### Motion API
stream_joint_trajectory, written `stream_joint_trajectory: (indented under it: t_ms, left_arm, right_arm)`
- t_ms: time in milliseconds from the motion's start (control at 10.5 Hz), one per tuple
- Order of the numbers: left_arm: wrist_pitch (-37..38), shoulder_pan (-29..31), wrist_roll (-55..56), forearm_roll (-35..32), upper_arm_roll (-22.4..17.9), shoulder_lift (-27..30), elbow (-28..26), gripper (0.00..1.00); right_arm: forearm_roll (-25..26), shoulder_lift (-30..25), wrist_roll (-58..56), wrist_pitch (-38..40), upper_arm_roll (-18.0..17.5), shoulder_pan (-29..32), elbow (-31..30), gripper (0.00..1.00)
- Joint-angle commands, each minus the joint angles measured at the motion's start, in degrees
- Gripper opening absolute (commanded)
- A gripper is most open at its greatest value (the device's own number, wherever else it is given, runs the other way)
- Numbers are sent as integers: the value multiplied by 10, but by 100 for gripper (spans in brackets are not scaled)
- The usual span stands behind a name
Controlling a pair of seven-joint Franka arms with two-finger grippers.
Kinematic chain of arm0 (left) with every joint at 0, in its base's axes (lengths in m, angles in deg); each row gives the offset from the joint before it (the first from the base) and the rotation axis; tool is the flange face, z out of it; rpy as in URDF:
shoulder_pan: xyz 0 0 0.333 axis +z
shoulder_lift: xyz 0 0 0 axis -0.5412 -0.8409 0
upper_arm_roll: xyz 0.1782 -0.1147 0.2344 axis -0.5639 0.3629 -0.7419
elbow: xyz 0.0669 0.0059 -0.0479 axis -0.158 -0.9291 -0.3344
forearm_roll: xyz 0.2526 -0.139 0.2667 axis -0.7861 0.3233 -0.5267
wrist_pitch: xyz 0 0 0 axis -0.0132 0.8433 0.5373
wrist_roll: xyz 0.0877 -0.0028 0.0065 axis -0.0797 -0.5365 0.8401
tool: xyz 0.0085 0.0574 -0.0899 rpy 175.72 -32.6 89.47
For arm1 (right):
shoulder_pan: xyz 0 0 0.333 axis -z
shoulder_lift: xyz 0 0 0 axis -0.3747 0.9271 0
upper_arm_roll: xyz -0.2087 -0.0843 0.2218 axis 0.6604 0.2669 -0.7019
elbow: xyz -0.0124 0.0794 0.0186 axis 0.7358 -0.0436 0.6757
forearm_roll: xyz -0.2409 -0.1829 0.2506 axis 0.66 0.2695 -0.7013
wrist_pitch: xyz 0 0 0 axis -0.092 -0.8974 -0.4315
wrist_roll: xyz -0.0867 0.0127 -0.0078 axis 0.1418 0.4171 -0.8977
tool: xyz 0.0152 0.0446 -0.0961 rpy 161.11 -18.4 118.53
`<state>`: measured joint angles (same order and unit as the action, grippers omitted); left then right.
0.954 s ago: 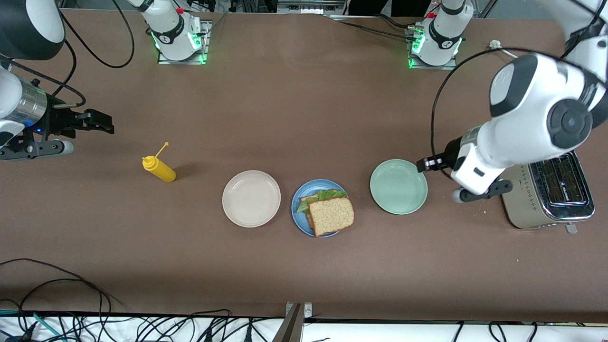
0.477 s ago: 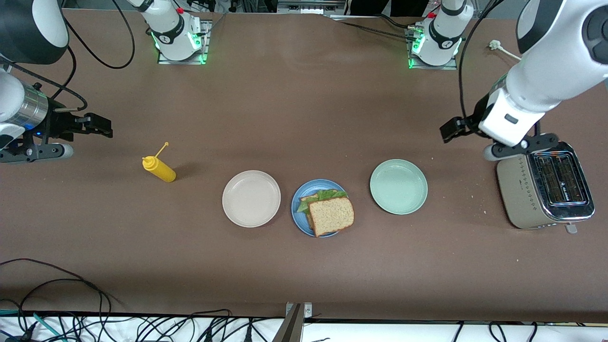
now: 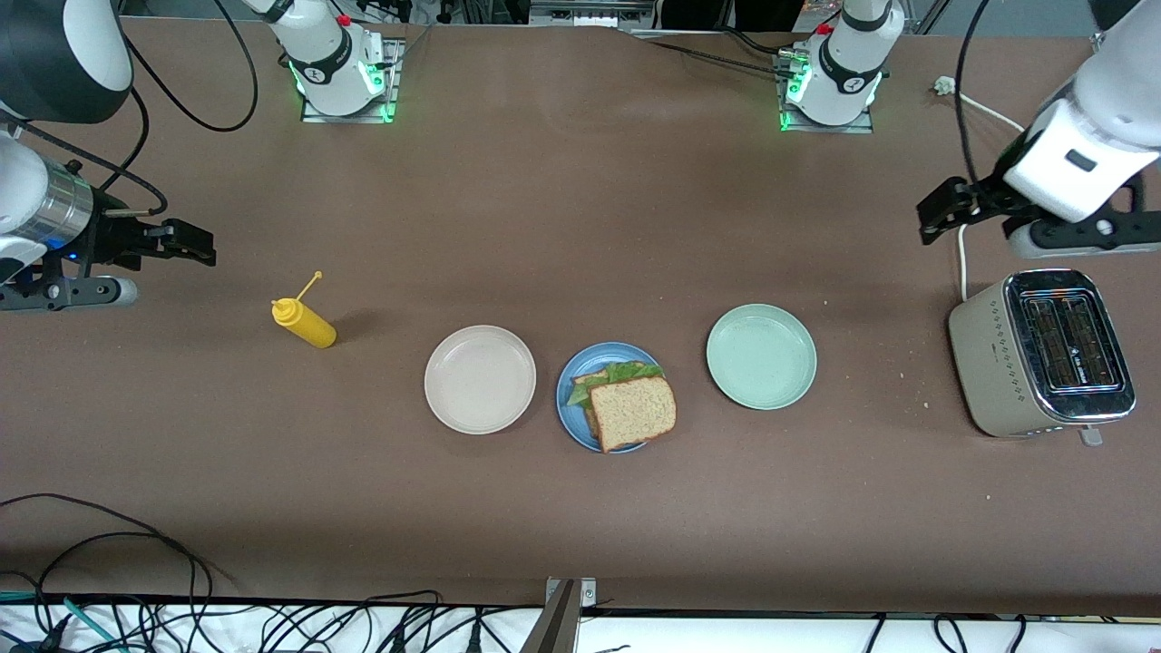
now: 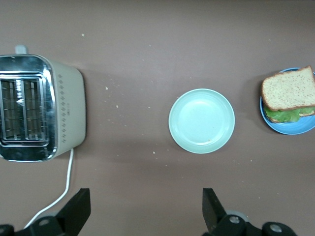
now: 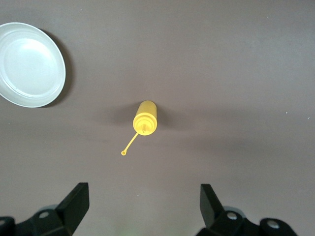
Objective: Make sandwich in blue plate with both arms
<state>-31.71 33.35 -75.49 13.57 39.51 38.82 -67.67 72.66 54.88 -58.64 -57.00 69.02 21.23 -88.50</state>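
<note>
The sandwich (image 3: pixel 632 413) lies on the blue plate (image 3: pixel 571 413) near the table's middle: a brown bread slice on top, green lettuce (image 3: pixel 621 374) showing under it, a lower slice partly hidden. It also shows in the left wrist view (image 4: pixel 288 89) on the plate (image 4: pixel 290 128). My left gripper (image 3: pixel 934 216) is open and empty, raised over the table at the left arm's end, above the toaster's cord. My right gripper (image 3: pixel 190 243) is open and empty, raised over the right arm's end, waiting.
A beige-white plate (image 3: pixel 480 379) and a pale green plate (image 3: pixel 761 355) flank the blue plate. A yellow squeeze bottle (image 3: pixel 304 323) lies toward the right arm's end. A steel toaster (image 3: pixel 1043 354) with a white cord stands at the left arm's end.
My left gripper has risen and pulled away from the pale green plate toward the left arm's end of the table, past the toaster. The right arm has barely moved.
</note>
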Motion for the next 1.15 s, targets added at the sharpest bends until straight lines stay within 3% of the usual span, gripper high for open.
stream_joint_trajectory:
  t_ms: [0,191,1050]
  left_arm:
    - [13,-5,-34,-9,-37,33,-20,100]
    - [15,-16,-42,-7,-65,31,-18,100]
    - [51,-3,-35,-10,-75,24,32,100]
  right_arm:
    - [1,0,11,2,-4,0,7,100]
    - [1,1,11,0,-4,1,8,100]
    - [-5,5,11,-3,-4,1,9,100]
